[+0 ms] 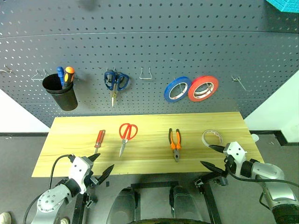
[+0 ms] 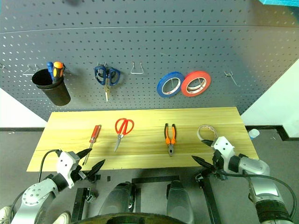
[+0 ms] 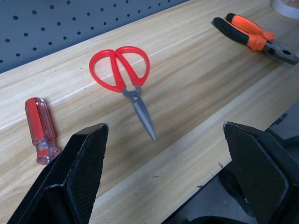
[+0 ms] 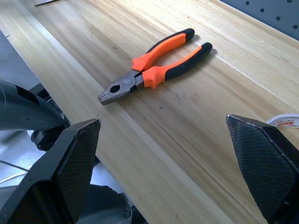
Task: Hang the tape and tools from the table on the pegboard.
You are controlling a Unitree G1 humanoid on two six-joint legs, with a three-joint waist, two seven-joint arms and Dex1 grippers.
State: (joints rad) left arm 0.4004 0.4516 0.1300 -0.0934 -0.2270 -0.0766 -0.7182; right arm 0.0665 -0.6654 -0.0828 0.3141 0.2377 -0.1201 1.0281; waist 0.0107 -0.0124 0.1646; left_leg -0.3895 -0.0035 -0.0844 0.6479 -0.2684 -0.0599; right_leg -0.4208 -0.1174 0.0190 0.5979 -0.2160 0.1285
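Observation:
On the wooden table lie, from left to right, a red-handled screwdriver, red-handled scissors, orange-and-black pliers and a cream ring of tape. All four rest flat. My left gripper hangs open off the table's front left edge, below the screwdriver, holding nothing. My right gripper is open at the front right edge, just below the tape, also empty. The dark grey pegboard stands behind the table, with an empty wire hook at its middle.
On the pegboard hang a black cup with two screwdrivers, blue-handled scissors, a blue roll and a red roll. More empty hooks sit at the left and the right.

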